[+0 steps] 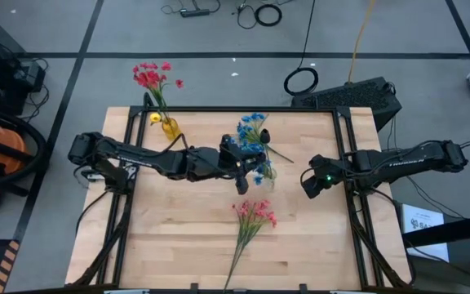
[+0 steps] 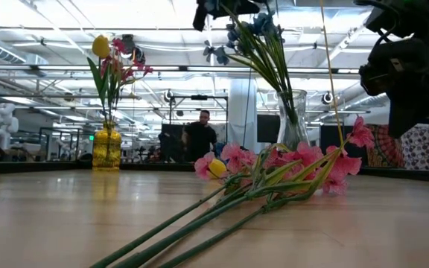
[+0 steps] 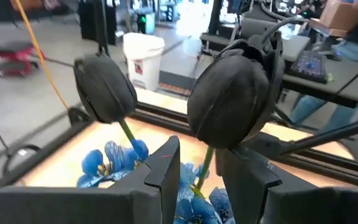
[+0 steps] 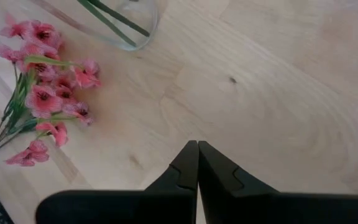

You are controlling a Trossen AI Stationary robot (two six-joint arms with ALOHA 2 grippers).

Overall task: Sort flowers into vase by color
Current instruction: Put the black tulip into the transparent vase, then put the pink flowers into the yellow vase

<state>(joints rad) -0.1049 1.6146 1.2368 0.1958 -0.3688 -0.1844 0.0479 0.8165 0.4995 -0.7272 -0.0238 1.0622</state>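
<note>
My left gripper (image 1: 242, 175) (image 3: 199, 158) hangs open over a clear glass vase (image 2: 293, 123) at the table's middle. The vase holds blue sprigs (image 1: 254, 126) (image 3: 114, 158). Two dark buds (image 3: 104, 87) (image 3: 235, 102) stand just beyond its fingers. The nearer bud's green stem (image 3: 201, 177) runs through the gap between the fingers, which is wider than the stem. Pink sprigs (image 1: 255, 214) (image 2: 289, 160) lie flat on the table nearer the front. A yellow vase (image 1: 170, 127) (image 2: 106, 147) at the far left holds red blooms (image 1: 148, 77) and a yellow bud (image 2: 100, 46). My right gripper (image 1: 308, 186) (image 4: 197, 152) is shut and empty above bare wood.
The pink sprigs' stems (image 1: 237, 261) reach toward the table's front edge. Black frame rails (image 1: 219, 108) run along the table's edges. Cables and a dark case (image 1: 357, 96) lie on the floor beyond the far edge. A person (image 2: 199, 138) stands far back in the room.
</note>
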